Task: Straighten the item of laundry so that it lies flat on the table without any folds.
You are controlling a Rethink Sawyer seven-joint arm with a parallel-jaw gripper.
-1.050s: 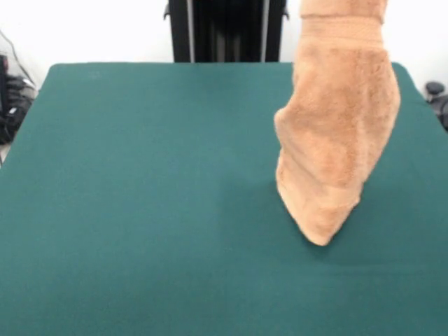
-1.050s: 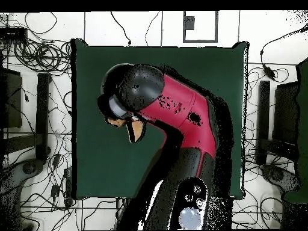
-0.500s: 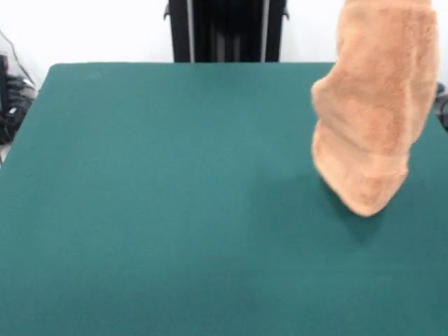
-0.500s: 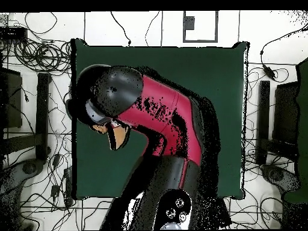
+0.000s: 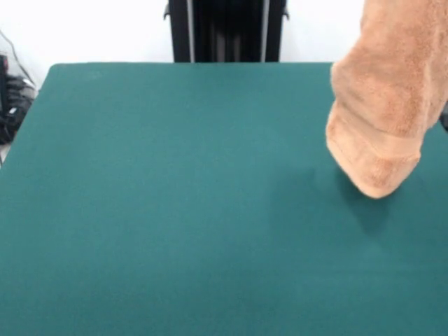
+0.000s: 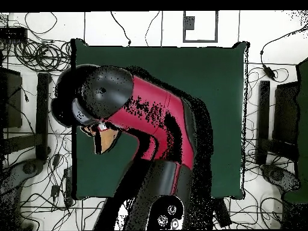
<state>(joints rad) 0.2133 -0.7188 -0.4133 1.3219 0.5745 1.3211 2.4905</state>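
The towel (image 5: 387, 105) hangs bunched above the tabletop (image 5: 175, 196) at its right edge — nothing is flattened yet, spreading remains. The end effector's state is closed — it holds the towel.

The towel (image 5: 385, 98) hangs at the right of the frame, running down from the top edge – bunched and folded on itself, not spread. Its lower end is rounded, with a woven band showing across it just above the tip. That tip sits over the right part of the table (image 5: 175, 210), about mid-height in the picture, and a dark shadow lies on the green surface right below and beside it; whether the tip touches the top cannot be told. What holds the towel lies above the frame. A black upright stands behind the table at upper centre – against a white wall.
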